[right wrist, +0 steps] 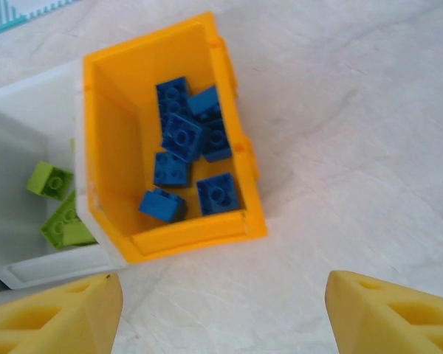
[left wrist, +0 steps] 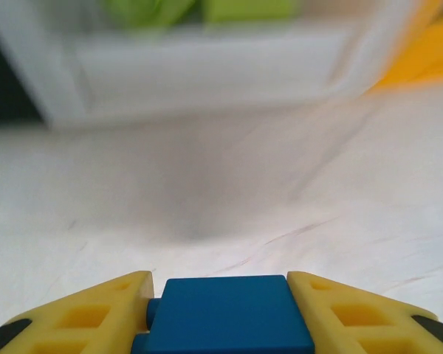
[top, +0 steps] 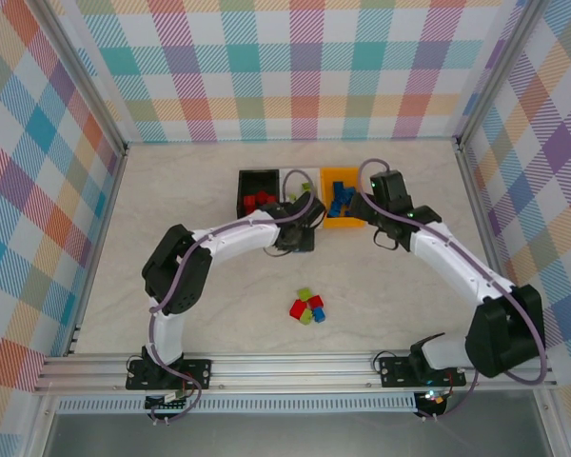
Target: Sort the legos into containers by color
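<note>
A blue lego is clamped between the yellow fingers of the left gripper, low over the table. The white container is seen blurred at twelve o'clock, with green legos inside it. The right gripper is held with its fingers wide apart and nothing between them, and the orange container, at its eleven o'clock, is loaded with blue legos. In the top view, red legos are kept in the black container, and a loose cluster of red, green and blue legos is seen on the table at six o'clock of the containers.
</note>
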Robot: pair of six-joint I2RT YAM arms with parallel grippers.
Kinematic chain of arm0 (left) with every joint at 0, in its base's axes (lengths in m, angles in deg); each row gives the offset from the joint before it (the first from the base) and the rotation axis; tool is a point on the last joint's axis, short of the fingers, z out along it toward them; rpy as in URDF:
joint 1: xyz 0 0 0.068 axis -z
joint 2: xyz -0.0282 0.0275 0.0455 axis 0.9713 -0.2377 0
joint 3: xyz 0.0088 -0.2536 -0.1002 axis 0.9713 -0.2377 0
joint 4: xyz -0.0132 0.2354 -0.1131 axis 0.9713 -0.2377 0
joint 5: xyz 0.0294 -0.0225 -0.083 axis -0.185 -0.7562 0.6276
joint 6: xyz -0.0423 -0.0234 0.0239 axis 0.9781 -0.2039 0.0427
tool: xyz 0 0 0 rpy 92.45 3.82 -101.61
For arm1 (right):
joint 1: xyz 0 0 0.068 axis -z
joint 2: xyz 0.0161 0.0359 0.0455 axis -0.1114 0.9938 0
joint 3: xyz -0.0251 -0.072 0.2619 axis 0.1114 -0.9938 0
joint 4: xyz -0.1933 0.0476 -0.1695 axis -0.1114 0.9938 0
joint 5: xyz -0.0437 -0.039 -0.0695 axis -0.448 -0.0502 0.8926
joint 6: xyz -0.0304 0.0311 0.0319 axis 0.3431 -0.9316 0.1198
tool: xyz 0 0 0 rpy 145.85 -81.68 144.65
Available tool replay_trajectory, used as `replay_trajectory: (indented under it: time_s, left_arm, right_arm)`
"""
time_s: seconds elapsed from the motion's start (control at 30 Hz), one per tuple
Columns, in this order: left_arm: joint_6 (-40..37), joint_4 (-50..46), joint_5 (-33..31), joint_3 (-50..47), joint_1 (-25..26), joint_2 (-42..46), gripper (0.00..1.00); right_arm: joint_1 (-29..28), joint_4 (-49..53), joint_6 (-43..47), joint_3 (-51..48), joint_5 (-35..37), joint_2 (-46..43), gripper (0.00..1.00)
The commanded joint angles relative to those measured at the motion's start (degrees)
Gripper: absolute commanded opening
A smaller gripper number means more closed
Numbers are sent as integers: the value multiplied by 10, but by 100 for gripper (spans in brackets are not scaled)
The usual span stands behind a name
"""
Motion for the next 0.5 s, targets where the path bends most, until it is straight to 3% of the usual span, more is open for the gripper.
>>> replay_trajectory:
  time_s: [0.0, 0.47]
  left_arm:
    - [7, 10, -9, 89, 5, -26, 47]
    - [0, -15, -51, 459, -2, -259, 46]
  right_arm:
    - [-1, -13, -38, -32, 39, -42, 73]
    - [0, 6, -29, -71, 54, -116, 73]
